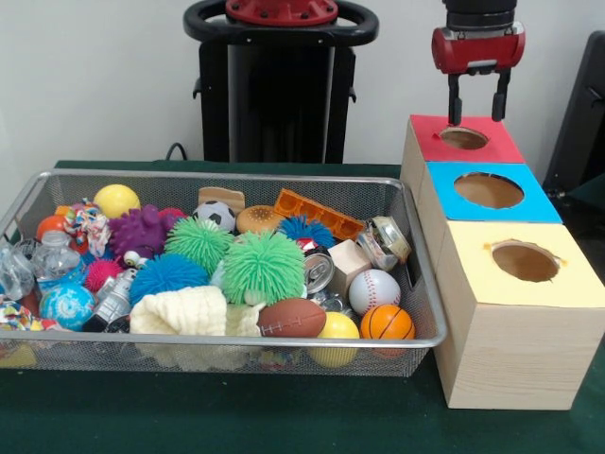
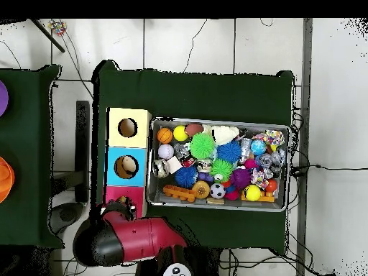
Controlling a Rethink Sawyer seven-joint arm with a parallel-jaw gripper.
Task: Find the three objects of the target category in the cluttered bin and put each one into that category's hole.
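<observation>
Green-clothed tabletop (image 1: 284, 416) carries the wire bin (image 1: 416, 284), crammed with balls and toys; beside it, the red box's hole (image 1: 463, 138). Above it hangs the pincer (image 1: 477, 102), open and empty. Best lift clear before returning binward.

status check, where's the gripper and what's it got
Gripper open, empty, above red box's hole. Wire bin full of clutter: balls, cans, spiky toys. Nothing blocking the holes.
</observation>
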